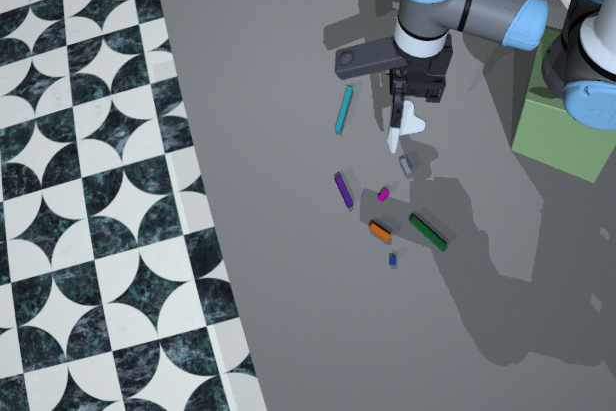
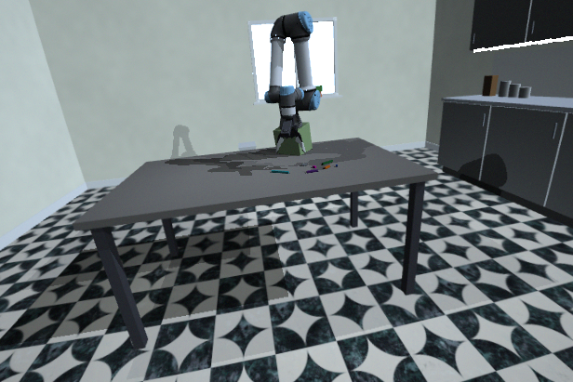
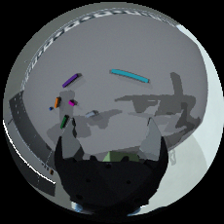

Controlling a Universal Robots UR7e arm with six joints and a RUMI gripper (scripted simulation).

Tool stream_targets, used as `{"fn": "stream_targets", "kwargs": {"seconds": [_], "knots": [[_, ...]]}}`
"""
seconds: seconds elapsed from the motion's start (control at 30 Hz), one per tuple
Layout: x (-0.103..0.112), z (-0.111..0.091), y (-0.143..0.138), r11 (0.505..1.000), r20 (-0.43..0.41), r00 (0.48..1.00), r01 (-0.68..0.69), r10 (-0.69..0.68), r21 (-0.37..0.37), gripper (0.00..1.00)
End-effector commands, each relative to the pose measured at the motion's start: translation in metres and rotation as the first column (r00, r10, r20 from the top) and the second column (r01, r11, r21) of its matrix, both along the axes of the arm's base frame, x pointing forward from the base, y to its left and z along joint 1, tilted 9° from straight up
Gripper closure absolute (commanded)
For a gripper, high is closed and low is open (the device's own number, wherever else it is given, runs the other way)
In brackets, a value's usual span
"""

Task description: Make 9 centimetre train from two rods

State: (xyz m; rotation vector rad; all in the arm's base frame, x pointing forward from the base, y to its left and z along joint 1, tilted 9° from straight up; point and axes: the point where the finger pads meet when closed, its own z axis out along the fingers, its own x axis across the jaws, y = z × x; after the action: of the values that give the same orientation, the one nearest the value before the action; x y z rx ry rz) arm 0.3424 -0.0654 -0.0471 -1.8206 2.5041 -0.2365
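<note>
Several rods lie flat and apart on the grey table. They are a turquoise rod, a purple rod, a small grey rod, a magenta rod, an orange rod, a green rod and a tiny blue rod. No two rods touch end to end. My gripper is open and empty. It hangs above the table, between the turquoise rod and the grey rod.
A green block carries the arm's base at the table's far side. The table's left edge runs diagonally beside the chequered floor.
</note>
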Motion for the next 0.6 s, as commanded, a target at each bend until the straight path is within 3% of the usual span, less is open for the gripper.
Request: {"fn": "stream_targets", "kwargs": {"seconds": [0.0, 0.07, 0.27, 0.57], "knots": [[0.002, 0.0, 0.007, 0.986, -0.013, 0.986, -0.166, 0.165, -0.014, 0.0], [0.002, 0.0, 0.007, 0.986, -0.013, 0.986, -0.166, 0.165, -0.014, 0.0], [0.002, 0.0, 0.015, 0.936, -0.038, 0.936, -0.351, 0.349, -0.032, 0.0], [0.003, -0.001, 0.026, 0.826, -0.072, 0.826, -0.562, 0.559, -0.047, 0.0]]}}
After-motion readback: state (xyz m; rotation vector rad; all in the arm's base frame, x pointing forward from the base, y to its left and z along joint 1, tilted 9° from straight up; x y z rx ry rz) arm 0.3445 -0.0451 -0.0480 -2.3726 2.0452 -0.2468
